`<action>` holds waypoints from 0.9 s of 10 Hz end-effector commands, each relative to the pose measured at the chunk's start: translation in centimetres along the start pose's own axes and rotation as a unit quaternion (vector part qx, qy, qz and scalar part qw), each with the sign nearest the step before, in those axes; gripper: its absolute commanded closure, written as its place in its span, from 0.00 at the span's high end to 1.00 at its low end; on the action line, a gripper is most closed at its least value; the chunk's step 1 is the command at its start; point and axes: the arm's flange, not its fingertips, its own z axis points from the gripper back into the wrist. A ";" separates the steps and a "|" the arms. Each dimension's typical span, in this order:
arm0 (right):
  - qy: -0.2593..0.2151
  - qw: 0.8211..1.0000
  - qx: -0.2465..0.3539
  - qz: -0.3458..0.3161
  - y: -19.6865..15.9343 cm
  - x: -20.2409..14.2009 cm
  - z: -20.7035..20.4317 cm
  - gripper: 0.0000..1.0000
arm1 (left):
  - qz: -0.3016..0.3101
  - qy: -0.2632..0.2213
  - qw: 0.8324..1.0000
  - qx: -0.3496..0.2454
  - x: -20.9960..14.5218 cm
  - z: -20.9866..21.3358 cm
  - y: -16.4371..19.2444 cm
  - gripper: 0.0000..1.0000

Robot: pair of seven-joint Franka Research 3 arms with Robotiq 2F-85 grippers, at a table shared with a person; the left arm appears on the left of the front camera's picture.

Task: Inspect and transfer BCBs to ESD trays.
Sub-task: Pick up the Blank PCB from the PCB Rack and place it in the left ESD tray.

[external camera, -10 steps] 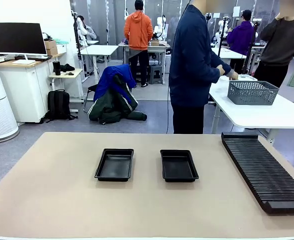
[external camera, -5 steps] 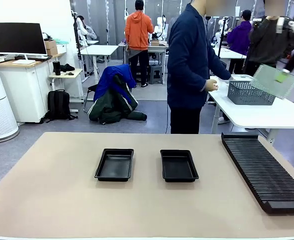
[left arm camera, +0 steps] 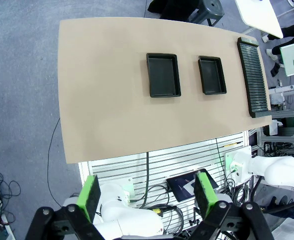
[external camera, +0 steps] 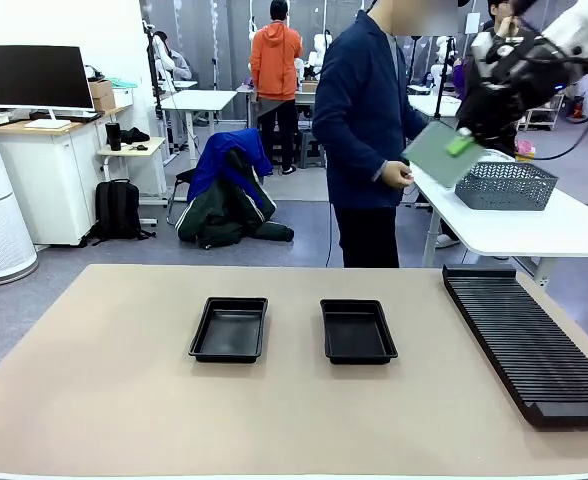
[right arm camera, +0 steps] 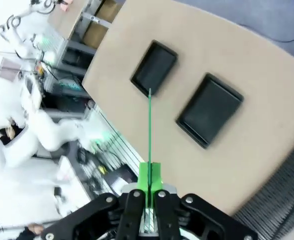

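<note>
Right gripper (right arm camera: 149,176): clenched, green pads pinching one long side of a BCB (right arm camera: 149,127). The BCB is seen edge-on as a thin green line running out to 12 o'clock along the fingers. In the front view the right gripper (external camera: 461,144) is high, beyond the table's far edge. The BCB (external camera: 440,153) is tilted, its flat pale green face toward the camera. The person's hand (external camera: 398,175) is just beside it at 7 o'clock; contact cannot be told.

Both ESD trays lie well below, at about 7 o'clock from the BCB: nearer ESD tray (external camera: 358,331), farther ESD tray (external camera: 230,328). They are shallow matt black plastic with sloped walls, raised rims and bare floors, long axes running toward the person.

Judgement: the right arm is the nearer. The BCB must come down flat, its long axis matched to the tray's.

Left gripper (left arm camera: 147,196): released, jaws wide, high over the tan table (left arm camera: 102,100).

Ribbed black slotted rack (external camera: 529,340) at 3 o'clock of the trays. Grey mesh basket (external camera: 504,185) on the white side table (external camera: 564,232).
</note>
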 end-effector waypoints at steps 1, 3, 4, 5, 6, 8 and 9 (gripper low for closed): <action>-0.055 0.997 0.024 -0.044 2.3 0.3 -5.0 0.03 | 0.001 -0.001 1.000 0.001 0.1 0.0 0.0 1.00; -0.085 0.991 0.055 -0.087 4.5 1.3 -10.2 0.03 | 0.001 -0.001 1.000 0.001 0.1 0.0 0.0 1.00; -0.086 0.989 0.068 -0.097 5.2 1.6 -12.4 0.03 | 0.001 -0.001 1.000 0.001 0.1 0.0 0.0 1.00; -0.094 0.987 0.071 -0.113 6.0 2.1 -14.7 0.03 | 0.001 -0.001 1.000 0.001 0.1 0.0 0.0 1.00; -0.100 0.984 0.073 -0.131 6.4 2.5 -17.1 0.03 | 0.001 -0.001 1.000 0.001 0.1 0.0 0.0 1.00; -0.097 0.980 0.087 -0.152 6.8 2.7 -21.5 0.03 | 0.001 -0.001 1.000 0.001 0.1 0.0 0.0 1.00; -0.090 0.979 0.091 -0.158 7.0 2.7 -23.3 0.03 | 0.001 -0.001 1.000 0.001 0.1 0.0 0.0 1.00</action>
